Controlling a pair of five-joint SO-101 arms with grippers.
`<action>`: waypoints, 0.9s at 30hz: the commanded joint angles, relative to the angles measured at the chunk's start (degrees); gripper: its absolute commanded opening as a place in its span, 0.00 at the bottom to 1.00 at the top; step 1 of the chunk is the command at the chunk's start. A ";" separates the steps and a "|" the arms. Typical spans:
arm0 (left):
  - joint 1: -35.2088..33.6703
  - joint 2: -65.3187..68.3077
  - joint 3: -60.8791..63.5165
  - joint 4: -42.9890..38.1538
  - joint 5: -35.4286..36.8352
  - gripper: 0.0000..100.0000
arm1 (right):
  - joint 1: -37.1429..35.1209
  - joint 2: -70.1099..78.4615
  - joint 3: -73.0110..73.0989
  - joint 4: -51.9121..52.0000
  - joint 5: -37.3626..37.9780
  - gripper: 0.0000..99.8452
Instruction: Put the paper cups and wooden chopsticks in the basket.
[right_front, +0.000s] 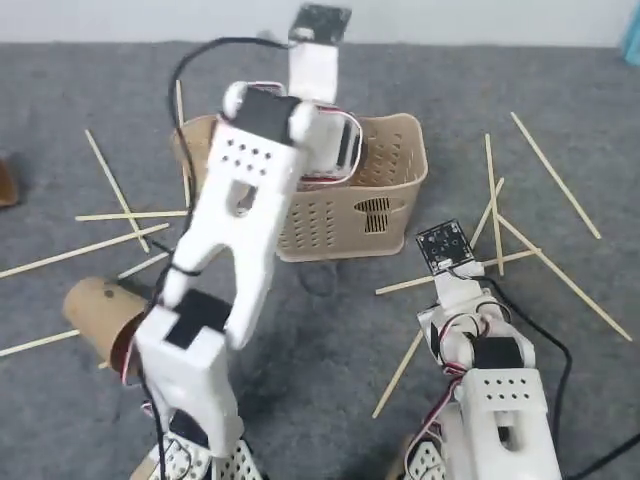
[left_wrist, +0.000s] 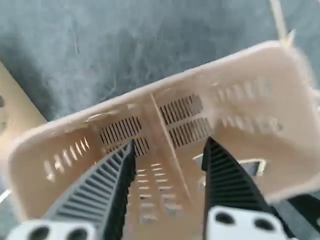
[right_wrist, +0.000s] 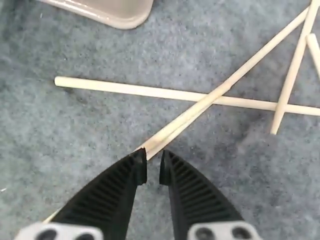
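High view: one beige perforated plastic basket (right_front: 380, 200) stands on the grey bench (right_front: 330, 350). Three brown paper cups lie to its left, with roughly twelve thin wooden chopsticks (right_front: 130, 215) scattered around.

Left wrist view: the left gripper (left_wrist: 170, 144) has its fingers (left_wrist: 110, 185) spread above the basket.

Right wrist view: the right gripper (right_wrist: 152, 162) has its fingers almost pressed together, pinching nothing, over one of four chopsticks.

The left arm (right_front: 245, 220) is stretched far forward and raised, its wrist tipped downward; the left fingers (left_wrist: 107, 187) stand wide apart. The right arm (right_front: 495, 390) is folded low, wrist angled down; the right fingers (right_wrist: 117, 190) are nearly together, with a thin slit between their tips.
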 joint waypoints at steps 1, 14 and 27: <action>0.18 3.52 -2.15 0.53 0.70 0.21 | 0.22 -1.71 -0.44 -0.75 -0.18 0.06; 0.53 4.92 0.04 1.85 0.18 0.01 | 0.22 -1.71 -0.44 -0.84 -0.18 0.06; 2.64 -8.70 16.75 1.93 -5.89 0.01 | 0.22 -1.45 -0.53 -1.27 -0.18 0.06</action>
